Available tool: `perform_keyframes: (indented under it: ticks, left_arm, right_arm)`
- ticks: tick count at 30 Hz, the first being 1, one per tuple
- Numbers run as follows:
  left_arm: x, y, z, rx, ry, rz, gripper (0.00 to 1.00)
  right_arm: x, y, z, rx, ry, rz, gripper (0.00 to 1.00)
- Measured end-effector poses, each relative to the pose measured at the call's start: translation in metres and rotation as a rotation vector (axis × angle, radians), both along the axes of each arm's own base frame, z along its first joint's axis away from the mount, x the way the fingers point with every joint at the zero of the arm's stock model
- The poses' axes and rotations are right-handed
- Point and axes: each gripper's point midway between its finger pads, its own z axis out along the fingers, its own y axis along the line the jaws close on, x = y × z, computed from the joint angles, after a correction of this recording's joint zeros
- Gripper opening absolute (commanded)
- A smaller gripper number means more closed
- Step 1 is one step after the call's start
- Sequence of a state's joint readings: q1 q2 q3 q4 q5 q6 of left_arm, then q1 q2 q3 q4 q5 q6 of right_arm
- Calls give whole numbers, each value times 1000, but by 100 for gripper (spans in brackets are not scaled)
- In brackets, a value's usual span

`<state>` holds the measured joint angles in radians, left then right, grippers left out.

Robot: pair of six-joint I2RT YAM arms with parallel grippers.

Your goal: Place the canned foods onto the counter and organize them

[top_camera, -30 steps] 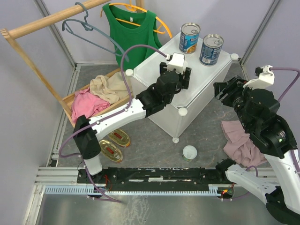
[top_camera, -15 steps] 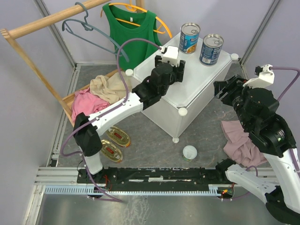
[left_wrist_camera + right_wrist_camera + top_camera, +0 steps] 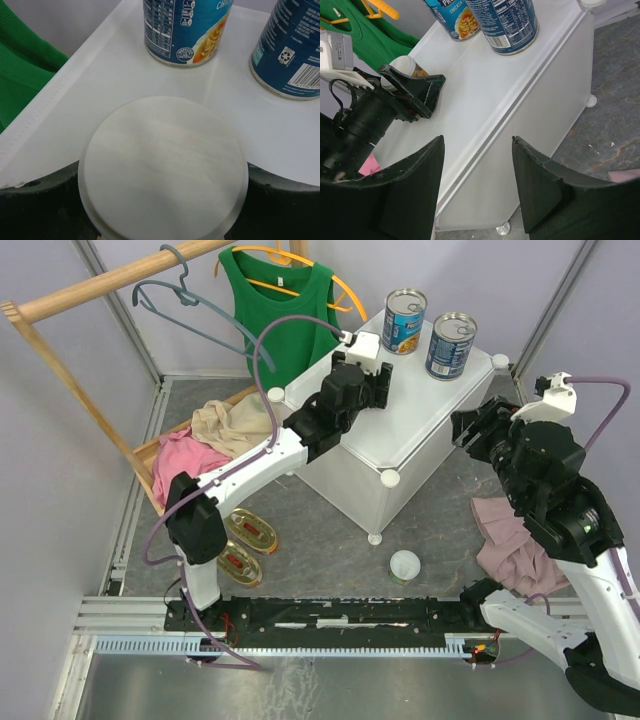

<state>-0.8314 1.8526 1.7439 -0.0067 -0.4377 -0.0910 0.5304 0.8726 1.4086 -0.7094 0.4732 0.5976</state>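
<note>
So the white counter point(image 3: 420, 430) sits upper centre in the top view, and most of its flat top is bare. The left gripper point(image 3: 376, 390) is reaching over the top's left part, with its fingers point(image 3: 35, 205) open on either side of a small white-lidded can point(image 3: 162, 167). In the left wrist view the lid fills the lower middle of the frame. Can't tell if the can's base is actually touching the top.

The right gripper point(image 3: 477, 170) hangs beside the counter's right side, jaws well apart, nothing between them and not touching anything.

The two tall cans point(image 3: 404, 322) point(image 3: 450, 345) stand upright next to each other at the counter's far end. The other small can point(image 3: 405, 565) is on the floor, lower centre, near the counter's front leg. The two oval tins point(image 3: 252, 532) point(image 3: 233, 562) lie on the floor at lower left, side by side.
</note>
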Motion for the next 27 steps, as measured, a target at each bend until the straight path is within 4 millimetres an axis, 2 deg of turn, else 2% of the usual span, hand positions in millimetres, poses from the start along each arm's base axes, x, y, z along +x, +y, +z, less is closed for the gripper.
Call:
perform_keyframes:
  ticks: [14,27]
  left_arm:
    - [25,-1,-2,-6,-3,-26,75]
    - [40,-7,-2,15,-20,-41,75]
  right_arm:
    - [16,9,-13,-34,35,2,64]
    - [19,10,-10,-37,22,1,64]
